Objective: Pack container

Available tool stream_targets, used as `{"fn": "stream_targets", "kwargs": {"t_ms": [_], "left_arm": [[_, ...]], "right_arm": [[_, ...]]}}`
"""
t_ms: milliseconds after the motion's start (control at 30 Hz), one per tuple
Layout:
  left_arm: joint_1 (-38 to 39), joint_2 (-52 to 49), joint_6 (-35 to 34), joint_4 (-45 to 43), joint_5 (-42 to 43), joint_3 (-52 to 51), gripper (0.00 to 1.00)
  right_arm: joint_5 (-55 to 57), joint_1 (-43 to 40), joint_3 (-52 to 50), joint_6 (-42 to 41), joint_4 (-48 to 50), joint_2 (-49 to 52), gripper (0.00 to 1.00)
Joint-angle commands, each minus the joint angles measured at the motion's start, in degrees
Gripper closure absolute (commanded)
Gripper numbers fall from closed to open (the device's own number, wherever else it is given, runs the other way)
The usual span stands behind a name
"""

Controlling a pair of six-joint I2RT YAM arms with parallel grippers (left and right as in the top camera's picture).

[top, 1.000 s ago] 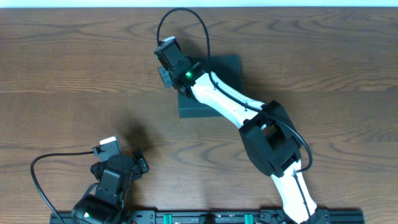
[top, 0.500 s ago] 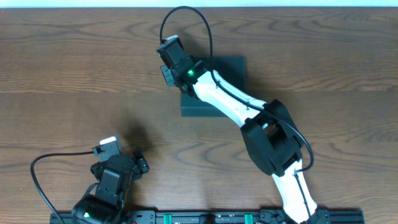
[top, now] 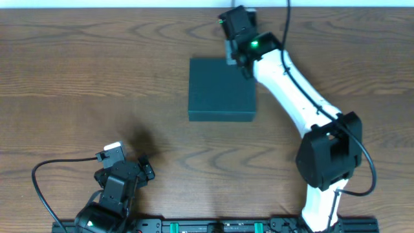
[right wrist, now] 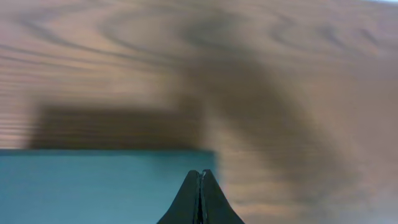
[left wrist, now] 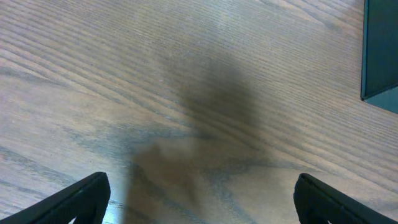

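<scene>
The container (top: 222, 89) is a dark teal square box lying near the middle of the table with its lid down flat. My right gripper (top: 244, 63) is shut and empty, hovering over the box's far right corner. In the right wrist view its closed tips (right wrist: 200, 173) sit just inside the corner of the container (right wrist: 99, 186). My left gripper (top: 127, 162) is open and empty at the near left, over bare wood. In the left wrist view my left gripper (left wrist: 199, 199) has the container's corner (left wrist: 379, 50) at the upper right.
The wood table (top: 77, 77) runs to its white far edge (top: 129, 4) along the top. A mounting rail (top: 220, 226) and a black cable (top: 45, 188) lie at the near edge. No snack packets are in view.
My right arm swung from the container's far left corner across to its far right corner, uncovering the lid. The container shifted slightly right earlier. The left arm has not moved.
</scene>
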State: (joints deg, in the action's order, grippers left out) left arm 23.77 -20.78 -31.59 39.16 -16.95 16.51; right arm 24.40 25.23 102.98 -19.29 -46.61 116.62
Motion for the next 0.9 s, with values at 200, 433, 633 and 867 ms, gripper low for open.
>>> {"fn": "stream_targets", "kwargs": {"t_ms": [200,433,633,867], "left_arm": [[-0.1,0.2,-0.6,0.0,-1.1,0.0,0.05],[-0.1,0.2,-0.6,0.0,-1.1,0.0,0.05],[-0.1,0.2,-0.6,0.0,-1.1,0.0,0.05],[-0.1,0.2,-0.6,0.0,-1.1,0.0,0.05]], "right_arm": [[-3.5,-3.8,-12.3,-7.5,2.8,-2.0,0.98],[-8.6,-4.3,-18.4,-7.5,11.1,-2.0,0.98],[-13.4,-4.4,-18.4,-7.5,13.3,-2.0,0.99],[-11.5,-4.4,-18.4,-7.5,13.1,-2.0,0.98]]}}
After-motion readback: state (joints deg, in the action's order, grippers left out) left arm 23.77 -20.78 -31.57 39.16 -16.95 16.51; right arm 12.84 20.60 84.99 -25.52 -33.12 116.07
